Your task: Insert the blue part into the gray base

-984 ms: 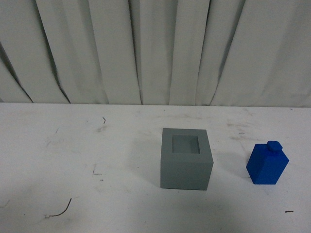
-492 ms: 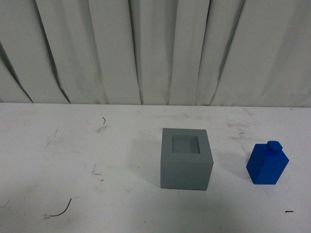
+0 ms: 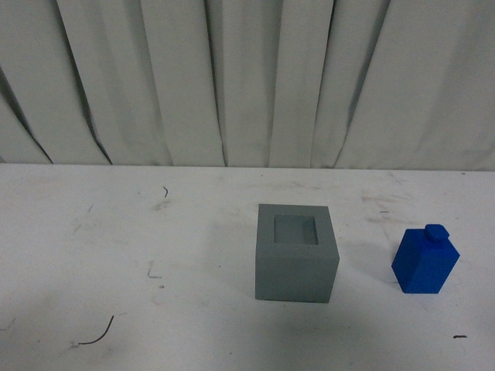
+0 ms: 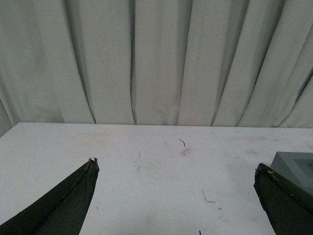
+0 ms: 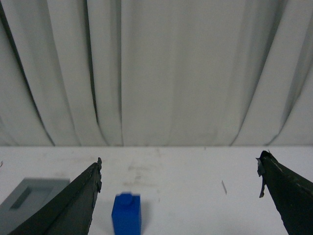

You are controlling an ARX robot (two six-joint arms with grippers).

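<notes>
The gray base (image 3: 297,253) stands on the white table near the middle, its square recess facing up and empty. The blue part (image 3: 425,260) stands upright to its right, stud on top, well apart from it. Neither arm shows in the front view. In the left wrist view my left gripper (image 4: 176,166) is open and empty, with a corner of the gray base (image 4: 296,165) beside one finger. In the right wrist view my right gripper (image 5: 180,164) is open and empty; the blue part (image 5: 126,214) stands ahead near one finger, the gray base (image 5: 27,198) to its left.
A white pleated curtain (image 3: 247,77) hangs behind the table's far edge. The white table top (image 3: 116,247) has scuff marks and a thin dark wire scrap (image 3: 99,334) at the front left.
</notes>
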